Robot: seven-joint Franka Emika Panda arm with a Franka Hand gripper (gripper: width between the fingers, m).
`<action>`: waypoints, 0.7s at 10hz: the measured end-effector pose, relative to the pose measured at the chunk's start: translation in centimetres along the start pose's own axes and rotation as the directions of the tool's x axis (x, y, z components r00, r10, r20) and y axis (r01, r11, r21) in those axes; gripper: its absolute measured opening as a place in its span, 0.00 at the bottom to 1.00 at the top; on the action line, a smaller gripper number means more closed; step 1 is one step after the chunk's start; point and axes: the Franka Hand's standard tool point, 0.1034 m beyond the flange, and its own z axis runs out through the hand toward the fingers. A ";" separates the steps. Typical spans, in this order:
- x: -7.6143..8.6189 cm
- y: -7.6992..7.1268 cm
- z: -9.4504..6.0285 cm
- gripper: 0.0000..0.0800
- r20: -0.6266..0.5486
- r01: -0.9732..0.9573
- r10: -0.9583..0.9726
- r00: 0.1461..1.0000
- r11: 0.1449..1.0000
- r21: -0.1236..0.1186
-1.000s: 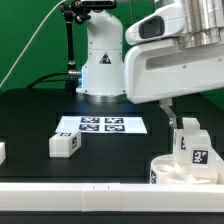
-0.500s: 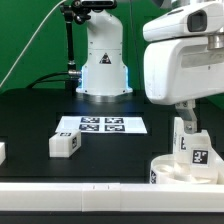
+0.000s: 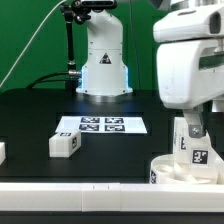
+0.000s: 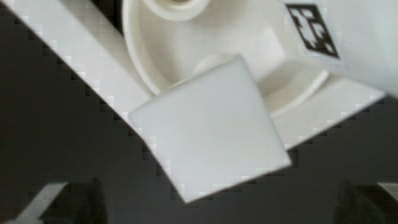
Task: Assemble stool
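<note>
The stool's round white seat (image 3: 180, 172) lies at the exterior view's lower right, with two tagged legs (image 3: 193, 148) standing upright on it. My gripper (image 3: 192, 127) hangs just above those legs. In the wrist view one leg's flat end (image 4: 214, 125) shows in front of the seat ring (image 4: 196, 25). My dark fingertips (image 4: 68, 200) stand far apart at the frame's corners, and the gripper (image 4: 217, 205) is open and holds nothing. A third loose leg (image 3: 64, 144) lies on the black table to the exterior view's left.
The marker board (image 3: 101, 125) lies in the middle of the table in front of the robot base (image 3: 102, 60). A white part (image 3: 2, 152) shows at the far left edge. A long white rail (image 3: 90, 188) runs along the front.
My gripper has turned, staying over the upright legs on the seat. The parts on the table have not moved.
</note>
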 end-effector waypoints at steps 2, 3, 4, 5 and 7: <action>0.1 0.3 0.3 0.81 0.022 0.173 -0.173 0.985 0.985 -0.006; 0.0 0.2 0.5 0.81 0.025 0.187 -0.187 0.982 0.982 -0.005; -0.1 0.1 0.7 0.81 0.027 0.188 -0.188 0.982 0.982 -0.002; -0.2 0.0 1.0 0.81 0.029 0.187 -0.187 0.982 0.982 0.002; -0.4 -0.1 1.4 0.69 0.032 0.185 -0.185 0.982 0.983 0.007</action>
